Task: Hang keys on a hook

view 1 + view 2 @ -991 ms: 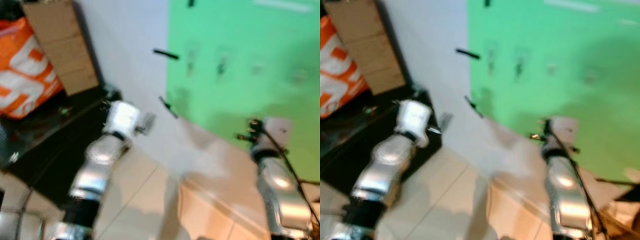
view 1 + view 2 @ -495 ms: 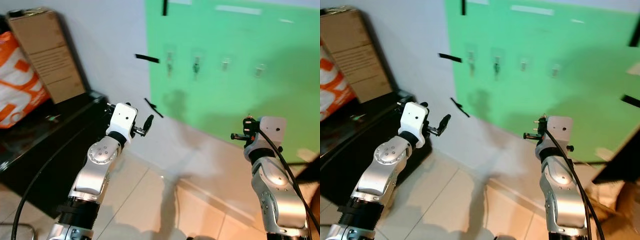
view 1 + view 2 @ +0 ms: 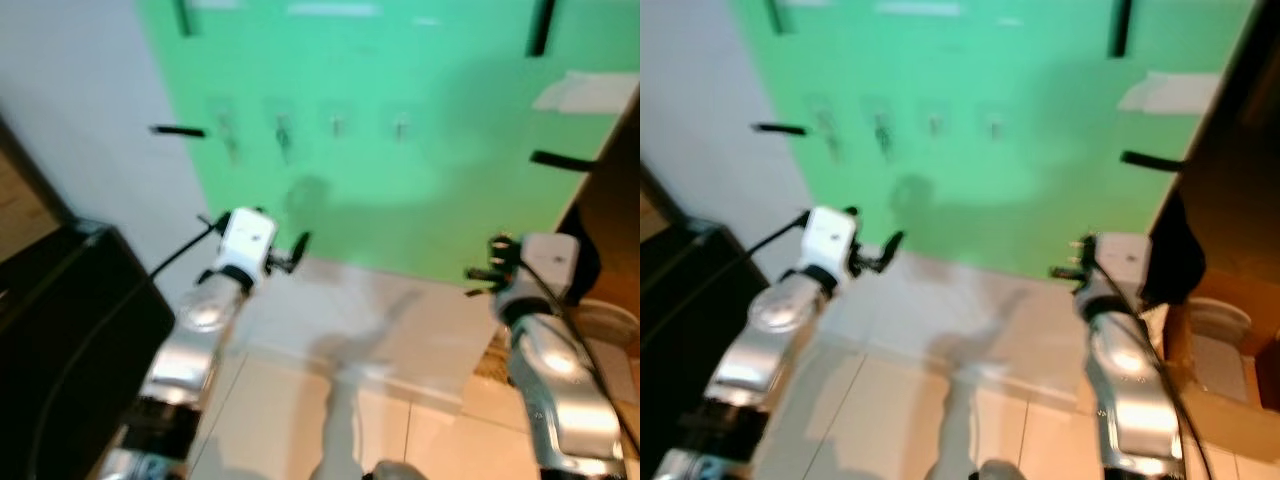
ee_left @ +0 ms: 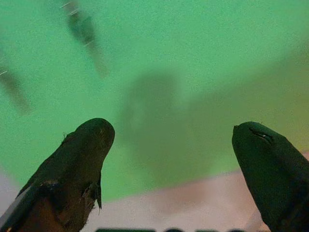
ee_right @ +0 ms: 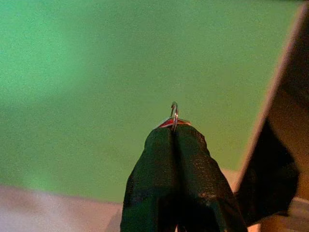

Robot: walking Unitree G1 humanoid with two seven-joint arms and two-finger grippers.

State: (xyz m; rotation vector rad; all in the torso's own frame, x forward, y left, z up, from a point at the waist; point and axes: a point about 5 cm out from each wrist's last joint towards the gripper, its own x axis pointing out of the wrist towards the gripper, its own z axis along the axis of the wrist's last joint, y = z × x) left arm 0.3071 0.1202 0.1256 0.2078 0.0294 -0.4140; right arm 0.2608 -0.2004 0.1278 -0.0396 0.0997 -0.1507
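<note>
Nearest, two silver arms reach forward over a pale tiled floor point(image 3: 290, 420).

Left pincer point(image 4: 174, 159): two long black fingers point(image 4: 79, 159) spread wide apart, holding nothing, aimed at the green panel. In the head view it sits at the end of the white wrist block, left of centre point(image 3: 296, 246).

Right pincer point(image 5: 174, 133): black fingers pressed tightly together, pinching a thin silver key ring point(image 5: 174, 112) with a sliver of red at its base; the ring's loop pokes out just past the fingertips. The rest of the keys is hidden. In the head view this pincer is held up at the right point(image 3: 480, 270), well apart from the wall.

Left edge: a black cabinet point(image 3: 60, 320) stands on the floor against a white wall point(image 3: 70, 90).

Right edge: a dark brown panel point(image 3: 1230, 170), with a round pale object point(image 3: 1220, 322) at its foot.

Farthest: a large bright green wall panel point(image 3: 400, 180), edges fixed with strips of black tape point(image 3: 560, 160). A row of four small clear hooks point(image 3: 335, 124) is mounted across its upper part, blurred; the second from the left looks darker point(image 3: 283, 132).
</note>
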